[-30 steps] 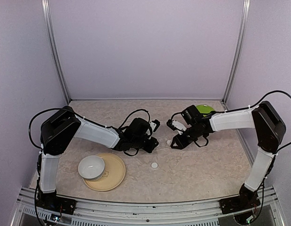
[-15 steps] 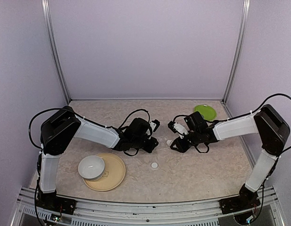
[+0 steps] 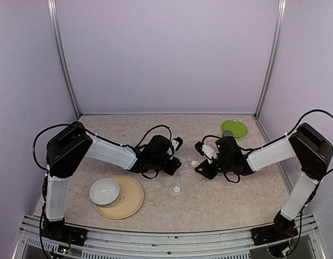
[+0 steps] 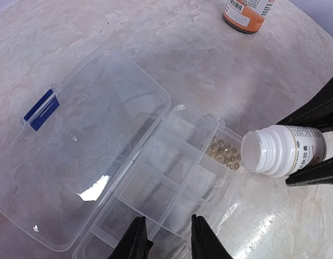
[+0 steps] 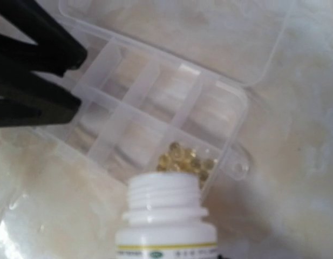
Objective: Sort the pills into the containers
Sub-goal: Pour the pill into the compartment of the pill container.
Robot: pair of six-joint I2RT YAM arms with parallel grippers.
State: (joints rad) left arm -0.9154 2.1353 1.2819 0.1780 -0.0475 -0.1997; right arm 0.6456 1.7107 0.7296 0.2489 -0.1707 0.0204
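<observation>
The clear pill box lies with its lid folded open. A cluster of small yellowish pills sits in its corner compartment and also shows in the right wrist view. My right gripper is shut on a small white bottle, tipped on its side with its open mouth at that compartment's edge. The bottle fills the bottom of the right wrist view. My left gripper hovers over the box's near compartments, jaws a little apart and holding nothing.
An orange-labelled bottle stands beyond the box. A white cap lies on the table in front of the box. A white bowl sits on a tan plate at the front left. A green plate is at the back right.
My right arm has turned its gripper, keeping the white bottle at the box's corner and uncovering the green plate. My left arm has not moved.
</observation>
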